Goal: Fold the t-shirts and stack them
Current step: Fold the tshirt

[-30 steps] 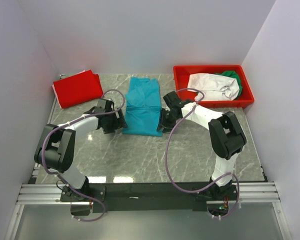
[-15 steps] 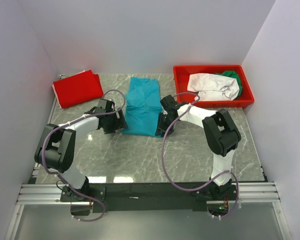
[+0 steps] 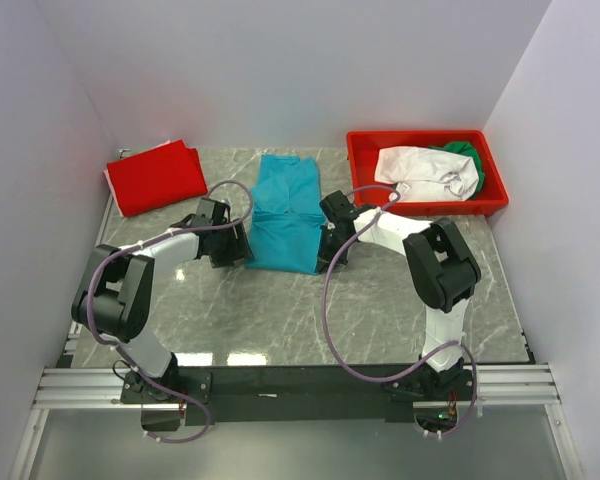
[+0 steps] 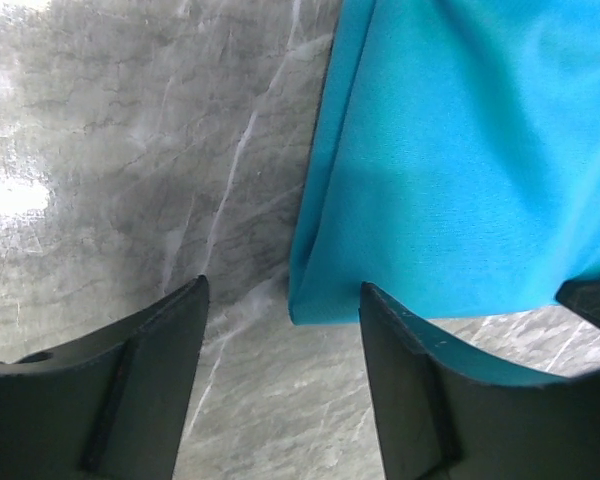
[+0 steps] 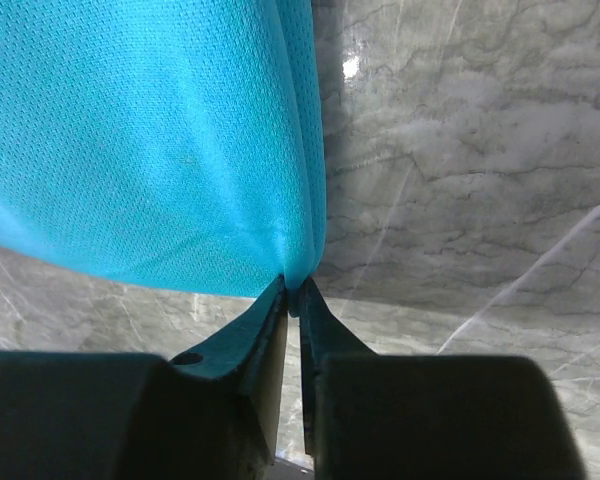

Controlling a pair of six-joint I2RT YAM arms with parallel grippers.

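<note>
Right wrist view: the right gripper (image 5: 293,290) has just pinched shut on the near right corner of the teal t-shirt (image 5: 150,150), with a fold of the mesh cloth caught between the tips of its jaws. A second ago those jaws stood apart, and the arm has since come down a little closer to the table. Across the shirt from it, the left gripper (image 4: 282,292) is down on the marble table (image 4: 130,150) with its jaws apart, straddling the near left corner of the cloth and narrower than a moment back, though it has not yet closed on anything. The teal shirt lies flat as a long panel between the two grippers and runs away from them toward the back wall, where it has not shifted. Far beyond the left gripper, the red t-shirt (image 3: 157,176) sits folded at the back left corner. Beyond the right gripper and to its right, the white t-shirt (image 3: 425,170) and the green t-shirt (image 3: 465,150) are heaped unfolded in the red bin (image 3: 420,208). With one corner secured and the other about to be, the pair looks set to lift the near hem and carry it over for the next fold. Two shirts have yet to be started.
</note>
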